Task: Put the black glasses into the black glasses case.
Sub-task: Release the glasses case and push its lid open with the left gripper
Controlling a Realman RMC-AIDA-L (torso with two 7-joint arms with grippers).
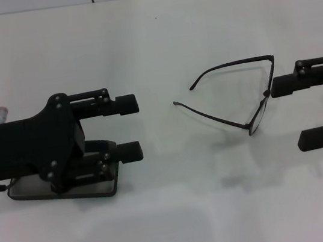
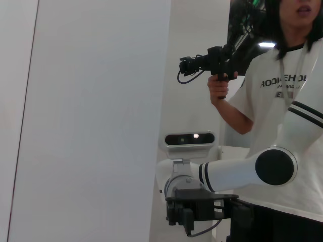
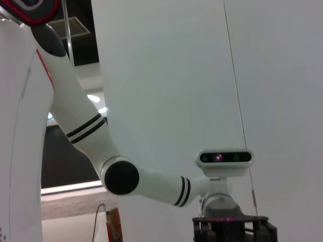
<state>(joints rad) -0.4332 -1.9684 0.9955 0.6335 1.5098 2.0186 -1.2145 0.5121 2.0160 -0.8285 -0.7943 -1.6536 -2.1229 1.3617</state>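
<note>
Black glasses (image 1: 249,98): one pair, temple arms unfolded and pointing toward the robot's left, lying on the white bench (image 1: 196,30) with a faint shadow beneath; the front frame lies near the upper finger of the right hand.
Lenses: one round lens shows clearly, seen almost edge-on at the lower corner of the frame; the second cannot be made out.
Temple arms: two, both slim and black, one higher and one lower in the head view, spread apart.
Right hand (image 1: 297,113): at the right edge of the head view, its two fingers spread wide; the upper fingertip hovers by the middle of the frame, the lower finger hangs clear below it. It is not gripping the glasses.
Left hand (image 1: 129,129): on the left side of the head view, two fingers parted and pointing toward the glasses, holding nothing, well apart from them.
Black glasses case (image 1: 62,187): one, lying on the bench under the left hand, mostly hidden by it; only its dark glossy edge shows.
Wrist views: each shows the opposite arm and a white wall; the left wrist view also shows one person (image 2: 282,101) holding a camera (image 2: 207,63).
</note>
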